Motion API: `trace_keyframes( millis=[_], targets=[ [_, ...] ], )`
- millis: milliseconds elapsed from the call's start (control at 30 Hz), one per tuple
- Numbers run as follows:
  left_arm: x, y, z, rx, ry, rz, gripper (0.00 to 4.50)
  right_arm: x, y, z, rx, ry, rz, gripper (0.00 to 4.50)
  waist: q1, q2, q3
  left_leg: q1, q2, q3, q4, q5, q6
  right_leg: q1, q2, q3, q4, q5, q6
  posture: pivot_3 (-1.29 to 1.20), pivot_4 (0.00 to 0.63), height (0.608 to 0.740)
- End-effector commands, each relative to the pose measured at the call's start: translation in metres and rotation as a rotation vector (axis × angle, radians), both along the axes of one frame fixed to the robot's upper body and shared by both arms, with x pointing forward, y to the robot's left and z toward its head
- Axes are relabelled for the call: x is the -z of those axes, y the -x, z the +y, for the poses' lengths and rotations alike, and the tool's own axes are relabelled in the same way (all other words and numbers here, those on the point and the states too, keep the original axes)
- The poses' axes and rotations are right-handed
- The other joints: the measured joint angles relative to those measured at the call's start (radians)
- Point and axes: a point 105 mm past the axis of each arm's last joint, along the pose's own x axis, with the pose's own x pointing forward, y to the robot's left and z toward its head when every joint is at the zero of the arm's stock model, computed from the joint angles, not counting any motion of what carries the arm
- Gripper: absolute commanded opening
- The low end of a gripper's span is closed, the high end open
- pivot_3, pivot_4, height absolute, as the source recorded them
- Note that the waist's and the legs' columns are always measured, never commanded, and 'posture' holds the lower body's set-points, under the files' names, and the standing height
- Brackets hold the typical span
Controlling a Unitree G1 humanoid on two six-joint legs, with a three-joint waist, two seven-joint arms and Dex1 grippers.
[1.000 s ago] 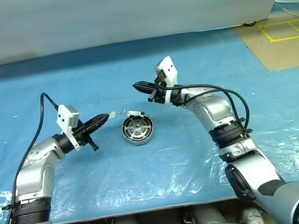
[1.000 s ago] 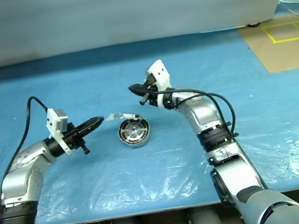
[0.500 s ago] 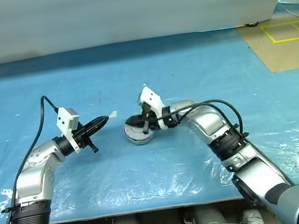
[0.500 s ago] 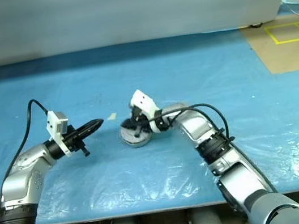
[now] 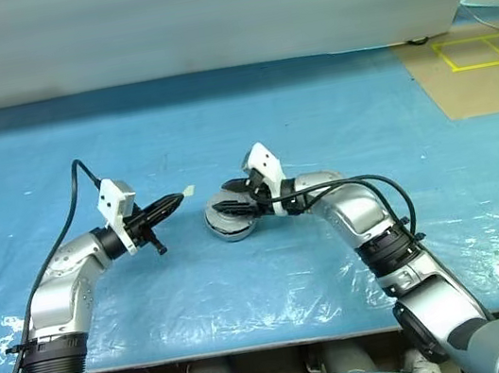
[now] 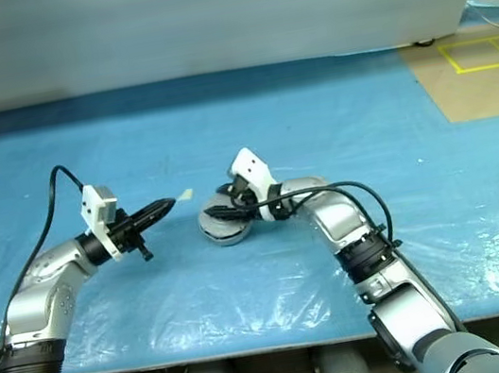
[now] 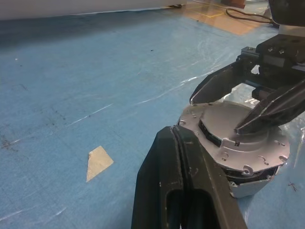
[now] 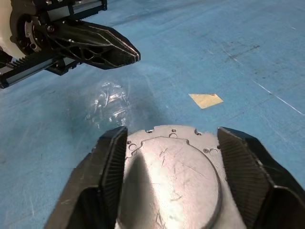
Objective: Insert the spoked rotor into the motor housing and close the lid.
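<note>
The motor housing (image 5: 231,220) sits on the blue plastic-covered surface (image 5: 315,118), near the middle between the two arms. Its lid (image 7: 238,138) lies flat on top, plain grey side up with small screw holes round the edge, so the inside is hidden.

The right gripper (image 8: 174,143) reaches in from the right, its fingers (image 8: 243,167) spread wide, one over each side of the lid. One fingertip looks to rest on the lid's raised centre, but I cannot tell whether the other touches.

The left gripper (image 5: 175,199) is just left of the housing, pointing at it, apart from it. Its fingers (image 7: 178,162) are pressed together and hold nothing.

A small tan scrap (image 5: 189,191) lies flat on the surface just beyond the left gripper's tip.
</note>
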Motion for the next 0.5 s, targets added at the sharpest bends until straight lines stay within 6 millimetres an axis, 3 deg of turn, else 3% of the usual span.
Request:
trace_keyframes(
  millis=[33, 67, 500],
  targets=[
    [-0.009, 0.000, -0.003, 0.016, -0.004, -0.048, 0.00, -0.006, 0.006, -0.002, -0.040, 0.012, -0.053, 4.27, 0.000, 0.000, 0.000, 0.000, 0.000, 0.000, 0.000, 0.000, 0.000, 0.000, 0.000, 0.000, 0.000, 0.000, 0.000, 0.00, 0.150, 0.740],
    [-0.009, 0.000, -0.004, 0.020, -0.003, -0.048, 0.00, -0.003, 0.005, -0.004, -0.034, 0.041, -0.074, 4.47, 0.000, 0.000, 0.000, 0.000, 0.000, 0.000, 0.000, 0.000, 0.000, 0.000, 0.000, 0.000, 0.000, 0.000, 0.000, 0.00, 0.150, 0.740],
    [-0.008, -0.004, -0.005, 0.016, -0.008, -0.059, 0.00, -0.002, 0.013, 0.019, -0.083, 0.049, -0.140, 4.47, -0.002, 0.000, 0.000, 0.000, 0.000, 0.000, 0.000, 0.000, 0.000, 0.000, 0.000, 0.000, 0.000, 0.000, 0.000, 0.00, 0.150, 0.740]
  ],
)
